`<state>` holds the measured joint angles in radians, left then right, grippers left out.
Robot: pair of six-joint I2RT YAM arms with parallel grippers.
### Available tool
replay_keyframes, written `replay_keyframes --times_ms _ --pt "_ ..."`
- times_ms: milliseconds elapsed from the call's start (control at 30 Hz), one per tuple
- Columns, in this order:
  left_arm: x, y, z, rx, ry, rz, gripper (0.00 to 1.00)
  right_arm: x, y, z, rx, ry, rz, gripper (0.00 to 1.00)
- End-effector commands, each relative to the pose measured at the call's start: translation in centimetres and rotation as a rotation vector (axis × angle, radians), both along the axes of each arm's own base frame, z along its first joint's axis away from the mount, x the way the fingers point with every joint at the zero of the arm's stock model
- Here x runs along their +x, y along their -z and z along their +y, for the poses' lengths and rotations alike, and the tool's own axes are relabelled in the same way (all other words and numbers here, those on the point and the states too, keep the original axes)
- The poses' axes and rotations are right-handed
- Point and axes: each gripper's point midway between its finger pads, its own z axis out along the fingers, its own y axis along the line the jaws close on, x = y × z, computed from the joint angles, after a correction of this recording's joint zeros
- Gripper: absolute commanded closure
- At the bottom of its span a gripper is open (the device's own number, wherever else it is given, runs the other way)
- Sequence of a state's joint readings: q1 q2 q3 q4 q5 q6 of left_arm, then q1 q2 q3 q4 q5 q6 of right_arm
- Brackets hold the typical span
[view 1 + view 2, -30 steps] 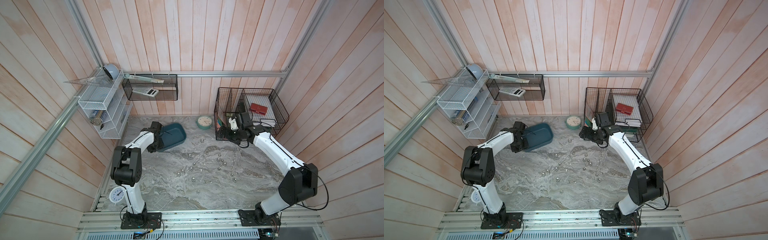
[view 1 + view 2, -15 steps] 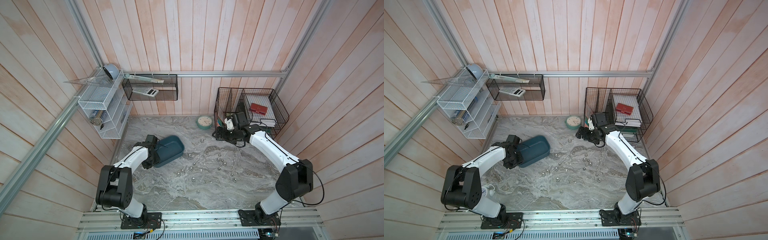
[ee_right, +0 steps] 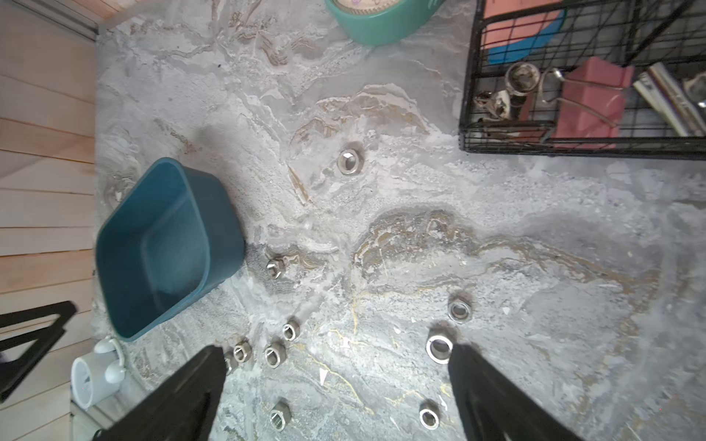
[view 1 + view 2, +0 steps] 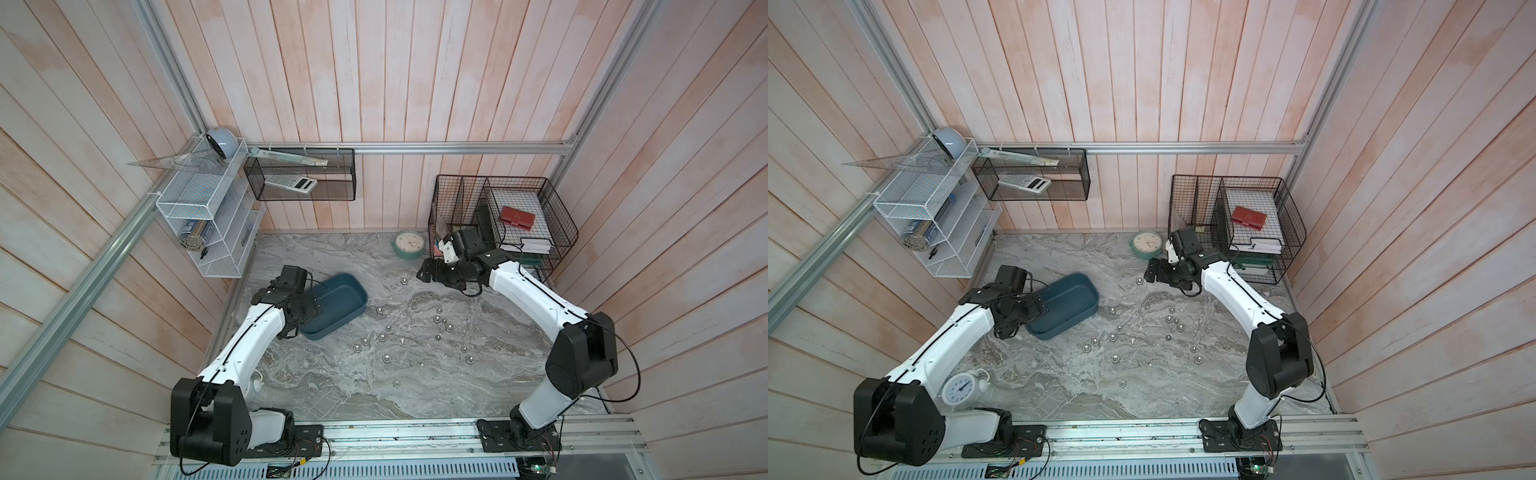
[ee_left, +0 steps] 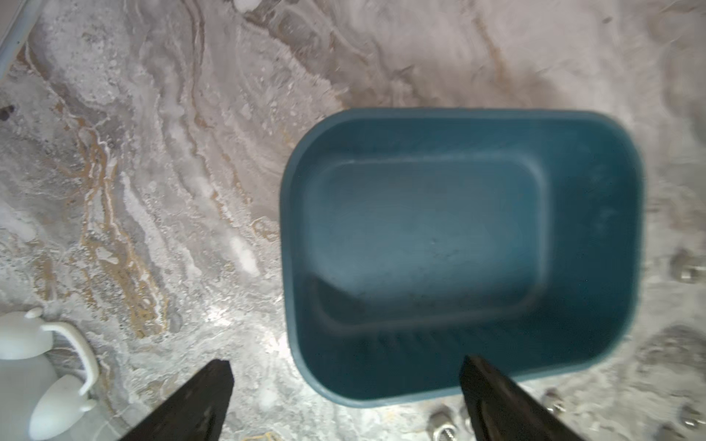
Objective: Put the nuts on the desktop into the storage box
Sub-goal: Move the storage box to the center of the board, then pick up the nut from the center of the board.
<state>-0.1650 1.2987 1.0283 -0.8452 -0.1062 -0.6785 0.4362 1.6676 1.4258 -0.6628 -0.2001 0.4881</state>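
The dark teal storage box (image 4: 337, 300) (image 4: 1065, 302) stands empty at the left of the grey marble desktop (image 4: 332, 386). My left gripper (image 4: 308, 309) (image 5: 344, 362) is open at the box's left end. The box's (image 5: 458, 248) near corner lies between the spread fingers, and I cannot tell whether they touch it. Several silver nuts (image 4: 386, 358) (image 4: 1115, 357) lie scattered over the middle of the desktop, one (image 5: 439, 420) close by the box. My right gripper (image 4: 426, 274) (image 3: 336, 349) hovers open and empty above nuts (image 3: 439, 347), beside the wire basket.
A mint-green clock (image 4: 409, 245) lies at the back. A black wire basket (image 4: 503, 220) with papers fills the back right corner. A white alarm clock (image 4: 963, 386) stands front left under my left arm. A white wire shelf (image 4: 208, 224) hangs on the left wall.
My left gripper pulled the storage box toward the front of the desktop, then opened and let go of its rim. The right gripper drifted left, away from the wire basket, still open.
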Motion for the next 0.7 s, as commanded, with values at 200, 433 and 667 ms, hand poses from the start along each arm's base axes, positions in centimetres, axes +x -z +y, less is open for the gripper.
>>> replay_keyframes --times_ms 200,433,667 --pt "4.1 -3.1 -5.3 -0.023 0.151 -0.153 0.00 -5.0 3.5 -5.1 -0.253 0.004 0.081 0.02" --pt "4.2 -2.1 -10.1 -0.003 0.313 -0.171 0.00 -7.4 4.5 -5.7 -0.238 0.013 0.108 0.02" --pt "3.6 -0.1 -15.5 -0.068 0.422 -0.136 0.03 -7.2 3.8 -4.1 -0.180 -0.013 0.071 0.02"
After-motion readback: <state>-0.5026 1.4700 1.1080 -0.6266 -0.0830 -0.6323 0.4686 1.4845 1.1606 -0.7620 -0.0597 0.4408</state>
